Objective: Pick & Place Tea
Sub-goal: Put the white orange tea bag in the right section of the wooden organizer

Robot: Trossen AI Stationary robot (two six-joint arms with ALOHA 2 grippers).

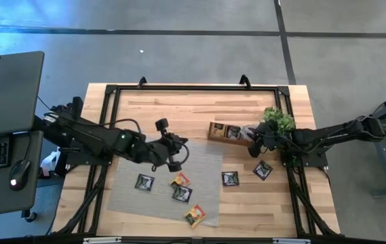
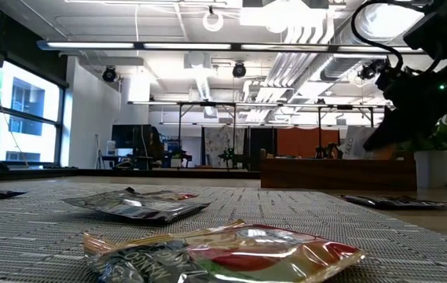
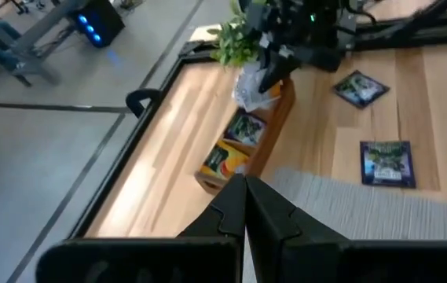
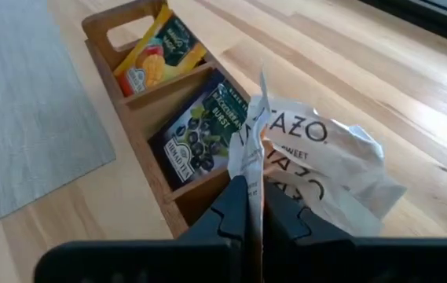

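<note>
Right gripper (image 4: pixel 247 206) pinches a white sachet (image 4: pixel 317 157) printed "TAZO" and "SWEET" over the wooden tray (image 4: pixel 129 98), whose next slot holds a dark "AHMAD TEA" sachet (image 4: pixel 199 130). Left gripper (image 3: pixel 245 206), pressed together and empty, hovers at nine o'clock of the tray above the grey mat (image 1: pixel 148 196) on the butcher-block table (image 1: pixel 186 105). The other sachets' print is too small to read.

High view: looks straight down from far above on the whole bench (image 1: pixel 199 102).
Low view: sits at mat level, very near a sachet (image 2: pixel 223 253), facing across into the room.
Left wrist view: looks across the bench from a distance toward the wooden tray (image 3: pixel 247 149).
Right wrist view: close over the same tray (image 4: pixel 168 134).
Shared: tray, in all views.
</note>
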